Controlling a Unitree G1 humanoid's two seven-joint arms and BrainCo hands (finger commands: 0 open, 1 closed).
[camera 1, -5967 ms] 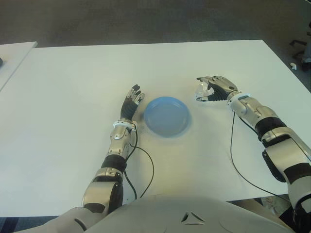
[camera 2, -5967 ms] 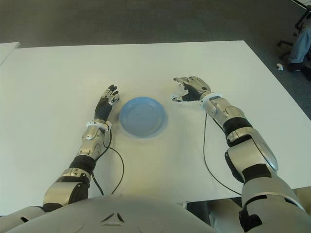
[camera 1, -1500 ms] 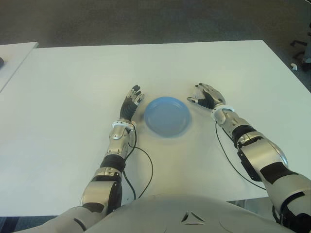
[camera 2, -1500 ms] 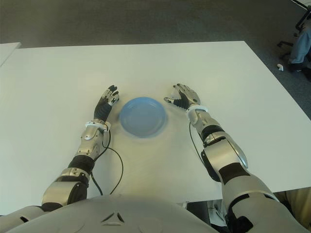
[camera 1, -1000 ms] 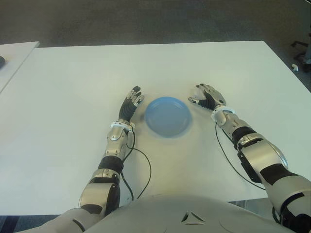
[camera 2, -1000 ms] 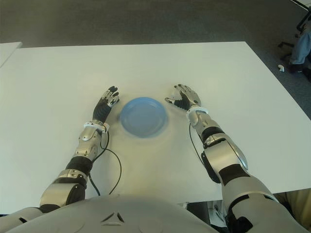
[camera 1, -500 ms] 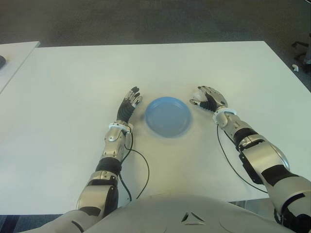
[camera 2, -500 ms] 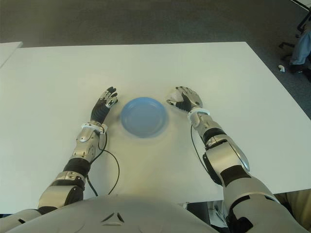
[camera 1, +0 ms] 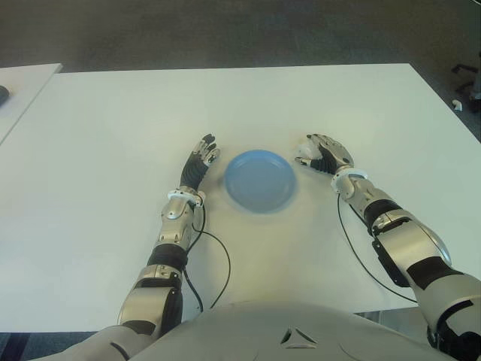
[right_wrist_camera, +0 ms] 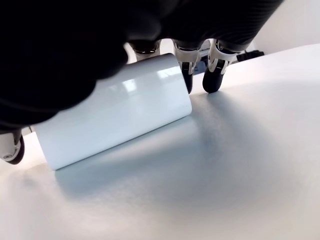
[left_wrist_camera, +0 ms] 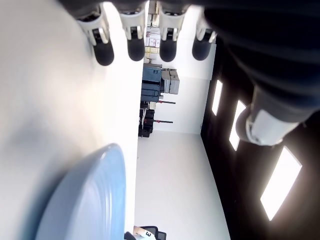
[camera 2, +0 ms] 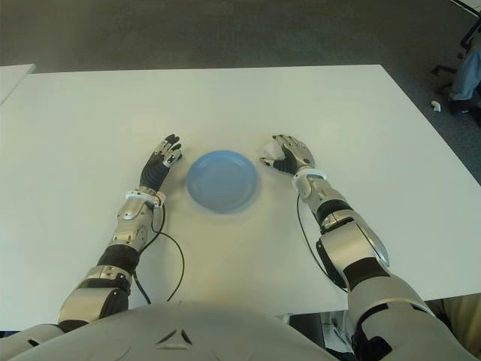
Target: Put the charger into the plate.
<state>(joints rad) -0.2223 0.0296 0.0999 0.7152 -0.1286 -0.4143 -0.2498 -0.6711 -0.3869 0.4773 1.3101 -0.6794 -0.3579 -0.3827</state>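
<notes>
The blue plate (camera 1: 259,197) sits mid-table, empty. Just right of its rim lies the white charger (right_wrist_camera: 115,115), a smooth block flat on the table; only a corner of the charger (camera 1: 301,156) peeks out in the eye views. My right hand (camera 1: 323,153) is cupped around it. Its fingers (right_wrist_camera: 212,80) curl past the far side, the thumb sits at one end, and the palm is beside it. My left hand (camera 1: 201,159) shows left of the plate with its fingers (left_wrist_camera: 136,50) stretched out and holding nothing; the plate edge (left_wrist_camera: 95,200) is close by.
The white table (camera 1: 113,113) spreads wide on all sides. Thin black cables (camera 1: 222,263) trail from both wrists toward my body. A second table corner (camera 1: 22,83) shows at far left. Dark floor lies beyond the far edge.
My right hand has opened and moved lower around the charger beside the plate's right rim. The left arm has drifted slightly left. The plate has not moved.
</notes>
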